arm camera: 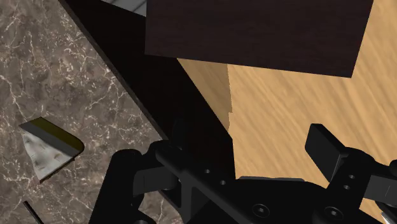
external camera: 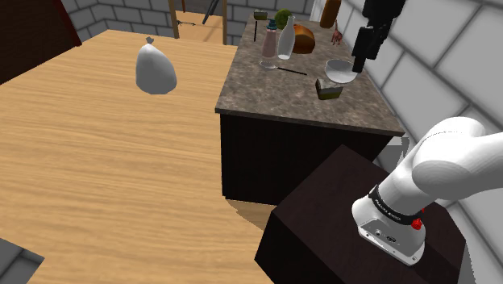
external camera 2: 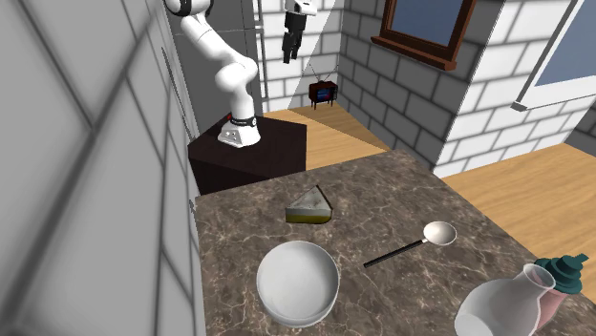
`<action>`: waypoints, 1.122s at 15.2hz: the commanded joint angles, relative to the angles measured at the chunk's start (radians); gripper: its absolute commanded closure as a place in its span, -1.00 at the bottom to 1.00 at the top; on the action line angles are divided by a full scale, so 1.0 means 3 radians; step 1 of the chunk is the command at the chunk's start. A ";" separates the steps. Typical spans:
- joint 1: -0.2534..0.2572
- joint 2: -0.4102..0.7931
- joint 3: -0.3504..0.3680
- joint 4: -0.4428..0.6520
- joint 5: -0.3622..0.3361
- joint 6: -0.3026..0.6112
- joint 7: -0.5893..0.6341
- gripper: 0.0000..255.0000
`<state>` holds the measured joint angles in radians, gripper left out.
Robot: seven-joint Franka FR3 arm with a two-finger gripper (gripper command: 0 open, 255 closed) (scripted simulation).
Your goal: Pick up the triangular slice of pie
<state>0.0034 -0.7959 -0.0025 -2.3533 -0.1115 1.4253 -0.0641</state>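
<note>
The hand (external camera: 358, 63) hangs in the air beyond the edge of the stone-patterned tabletop (external camera: 274, 97). In the shoulder view it is at 1 o'clock from the pie slice (external camera: 330, 87) and well apart from it. In the wrist view the two black fingers (arm camera: 326, 147) stand apart with nothing between them: the hand is open and empty. The pie slice, a triangle with a pale top and a yellowish-olive side, lies flat on the tabletop, near the edge that faces the dark stand (external camera 2: 250, 153). In the second exterior view a white bowl (external camera 2: 297, 282) sits near the slice at 6 o'clock, and a spoon (external camera 2: 413, 246) lies apart at 4 o'clock. A pale jug (external camera 2: 501, 307) stands towards that view's 5 o'clock corner.
</note>
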 commanded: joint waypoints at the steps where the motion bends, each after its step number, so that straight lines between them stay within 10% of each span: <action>1: 0.0000 0.0000 0.0000 0.0000 0.0000 0.0000 0.0000 -1.00; 17: -0.0132 0.0664 -0.1353 -0.0340 -0.0734 0.1396 -0.1544 -1.00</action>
<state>-0.0379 -0.6290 -0.3794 -2.4653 -0.3242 1.8116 -0.4940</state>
